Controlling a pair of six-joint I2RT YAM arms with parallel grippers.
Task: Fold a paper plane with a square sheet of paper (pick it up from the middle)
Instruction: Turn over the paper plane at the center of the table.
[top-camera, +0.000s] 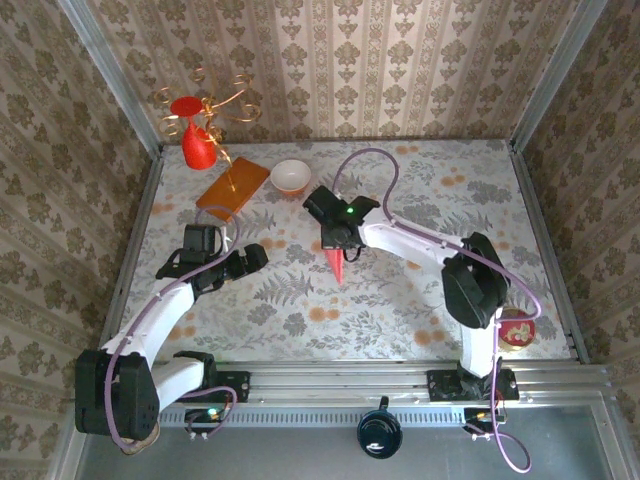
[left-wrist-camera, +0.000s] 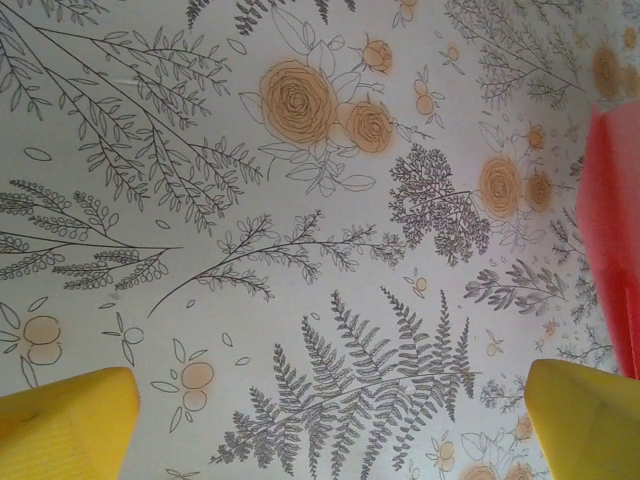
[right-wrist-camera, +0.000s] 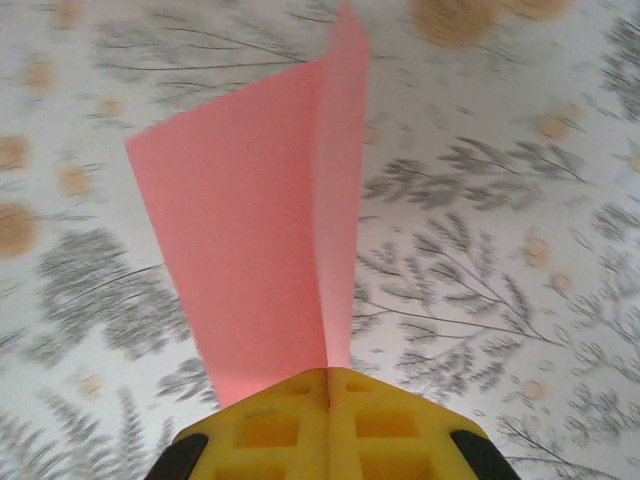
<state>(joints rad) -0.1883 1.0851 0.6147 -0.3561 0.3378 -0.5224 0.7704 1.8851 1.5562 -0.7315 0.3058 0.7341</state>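
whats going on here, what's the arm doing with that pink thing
The right gripper is shut on one end of the folded pink paper plane, over the middle of the floral table. The left gripper hangs open off to its left, holding nothing.

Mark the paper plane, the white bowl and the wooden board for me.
paper plane (top-camera: 334, 265), top view, middle of its body
white bowl (top-camera: 290, 173), top view, inner wall
wooden board (top-camera: 245, 185), top view, bare face right of centre
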